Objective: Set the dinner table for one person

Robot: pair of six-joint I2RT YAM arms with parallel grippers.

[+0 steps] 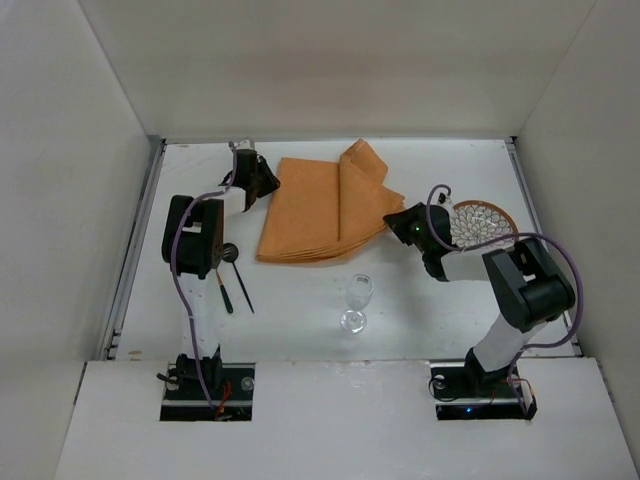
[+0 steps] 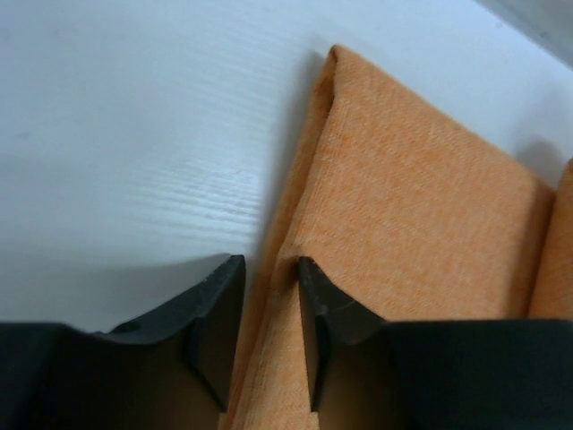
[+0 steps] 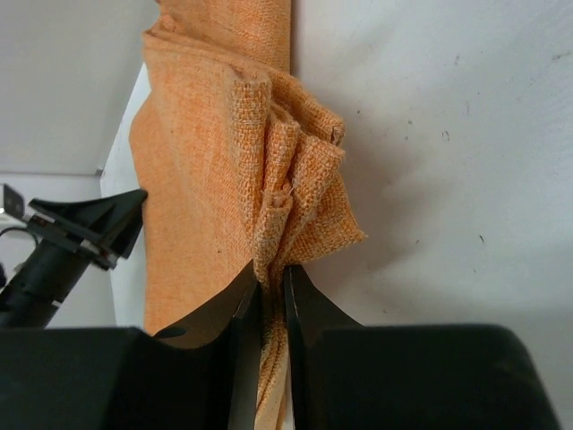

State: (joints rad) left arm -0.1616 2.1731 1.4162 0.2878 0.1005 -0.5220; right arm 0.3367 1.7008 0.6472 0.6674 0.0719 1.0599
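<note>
Desk [image 1: 450, 180] fills the top view, white, with rails down both sides and white walls around it. Cloth [image 1: 315, 210] lies at mid-desk toward 12 o'clock, orange, partly folded, with one flap doubled over on its 2 o'clock side.

L pincer [image 1: 258, 180] sits at the cloth's 9 o'clock edge. In its wrist cam, the L pincer [image 2: 270, 269] has its jaws nearly together with the folded cloth [image 2: 421, 215] edge between them. It reads as a pinch still closing, though the contact itself is in shadow.

R pincer [image 1: 396, 222] is at the cloth's 3 o'clock corner. Wrist cam is clear here: R pincer [image 3: 271, 278] is clamped on a bunched wad of cloth [image 3: 224, 161], which is lifted off the desk. The lower cloth is cut off behind the fingers.

Plate [image 1: 488, 222] is at 3 o'clock on the desk, patterned. The R arm and its cable cover its near-left part.

Glass [image 1: 356, 300] stands at 6 o'clock of the cloth, apart from it.

Cutlery [image 1: 232, 282] lies at 8 o'clock of the cloth. Its top ends run under the L arm, so I can't count the pieces for sure.
</note>
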